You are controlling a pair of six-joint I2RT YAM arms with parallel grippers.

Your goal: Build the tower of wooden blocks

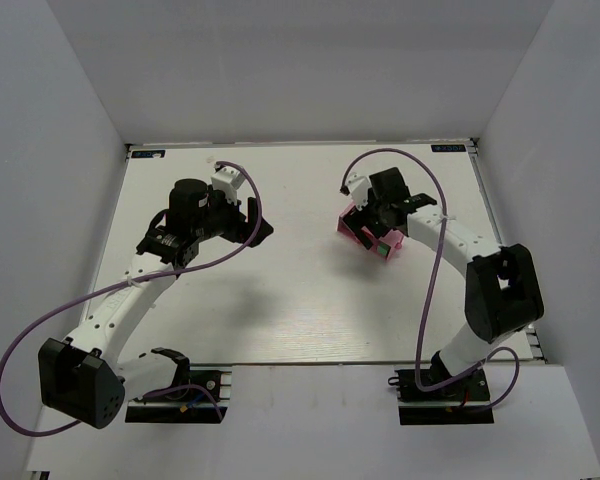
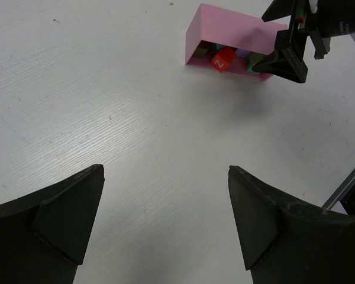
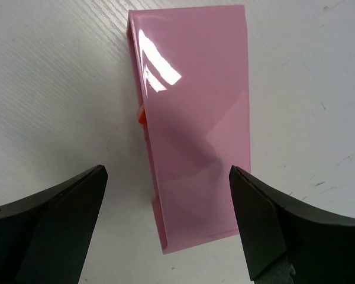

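Left pincer (image 2: 164,189) hangs wide open over bare desk (image 2: 106,89), holding nothing; right pincer (image 3: 167,183) — open too — hovers above the pink tray (image 3: 195,106). That tray lies tipped on its side, right of the desk's centre, with the wood block tower (image 2: 223,58) unbuilt inside: 1 red block among blue, purple and green. Closing on the glossy wall could slide or roll it — spilling blocks.

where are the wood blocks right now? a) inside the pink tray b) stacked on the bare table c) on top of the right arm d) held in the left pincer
a: the left wrist view shows the wood blocks, a red one foremost, tucked inside the pink tray.
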